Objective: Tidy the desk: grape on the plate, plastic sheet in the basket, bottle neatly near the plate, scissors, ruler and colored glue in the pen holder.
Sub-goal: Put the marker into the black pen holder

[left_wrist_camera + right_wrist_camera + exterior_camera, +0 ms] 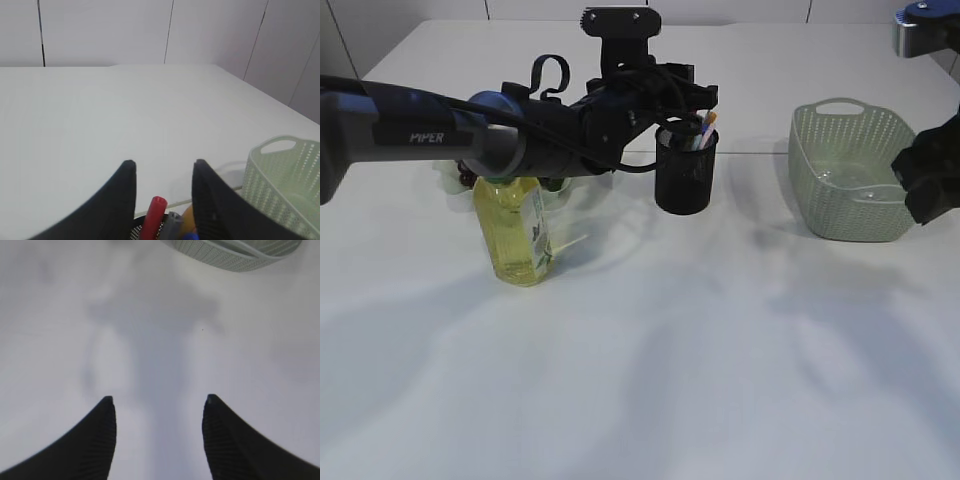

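— Two black arms over the white table (pixel 650 380), right? Where is the left one?

— Reaching across from the left; its left gripper (pixel 164 172) hangs just above the black mesh pen holder (pixel 686 170). Its jaws stand apart with nothing between them. Below them, in the wrist view, a red-tipped stick (pixel 154 217) pokes out of the holder, with a grey piece and something orange beside it. I can't say which is the glue, the ruler or the scissors.

— And the bottle?

— That clear plastic bottle of yellow liquid (pixel 515 230) stands upright at the left, under the arm. Behind it something dark red, maybe the grape (pixel 466 179), shows by a pale green rim; the arm hides most of it.

— The basket?

— That pale green perforated plastic basket (pixel 850 175) sits at the right, well apart from the holder, with a clear plastic sheet (pixel 855 185) lying inside.

— The other arm?

— Its right gripper (pixel 159 405) hovers over bare table just beside the basket, jaws spread wide, holding nothing.
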